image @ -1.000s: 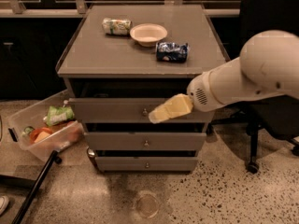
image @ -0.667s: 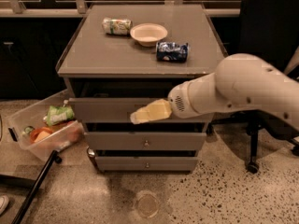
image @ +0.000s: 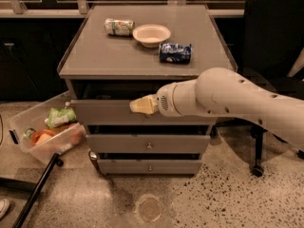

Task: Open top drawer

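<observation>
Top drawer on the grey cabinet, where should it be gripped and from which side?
Take the top drawer at the centre of its front, coming straight in from the front. The drawer below has a small centre knob. This one's centre is hidden behind the gripper, which sits at that spot. The flat upright front faces outward, so a straight pull back likely suits it.

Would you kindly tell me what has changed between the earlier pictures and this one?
The robot's cream-tipped gripper has slid left across the front of the wide grey top drawer, and the white arm has swung lower behind it. It has not taken hold of anything yet. The drawer, the white bowl, the green packet, the blue packet and the clear plastic bin stayed put.
</observation>
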Robot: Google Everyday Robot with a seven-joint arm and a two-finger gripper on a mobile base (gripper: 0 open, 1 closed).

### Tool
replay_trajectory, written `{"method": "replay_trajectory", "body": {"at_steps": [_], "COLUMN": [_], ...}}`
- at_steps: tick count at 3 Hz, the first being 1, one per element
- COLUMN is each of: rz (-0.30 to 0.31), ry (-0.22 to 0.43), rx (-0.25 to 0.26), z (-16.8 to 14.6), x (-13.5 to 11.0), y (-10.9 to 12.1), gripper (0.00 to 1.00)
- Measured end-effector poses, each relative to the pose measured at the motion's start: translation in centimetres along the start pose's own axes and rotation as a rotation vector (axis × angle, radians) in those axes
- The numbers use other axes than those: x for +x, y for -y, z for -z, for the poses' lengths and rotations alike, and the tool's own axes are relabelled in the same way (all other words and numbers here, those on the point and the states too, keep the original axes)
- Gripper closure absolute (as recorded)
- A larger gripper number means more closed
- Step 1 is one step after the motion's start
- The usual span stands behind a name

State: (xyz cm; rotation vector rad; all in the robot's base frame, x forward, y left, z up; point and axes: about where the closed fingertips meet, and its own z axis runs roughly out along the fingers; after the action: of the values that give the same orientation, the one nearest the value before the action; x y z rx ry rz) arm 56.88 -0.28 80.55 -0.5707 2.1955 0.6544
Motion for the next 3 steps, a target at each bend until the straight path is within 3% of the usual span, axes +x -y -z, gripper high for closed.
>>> {"method": "replay_trajectory", "body": {"at_steps": [2,3], "rz": [0.000,0.010], "ry": [0.000,0.017], "rx": [0.000,0.008], "z": [0.0,-1.4], "x": [0.0,-0.2], "y": [0.0,0.8], "gripper": [0.89,1.00]}}
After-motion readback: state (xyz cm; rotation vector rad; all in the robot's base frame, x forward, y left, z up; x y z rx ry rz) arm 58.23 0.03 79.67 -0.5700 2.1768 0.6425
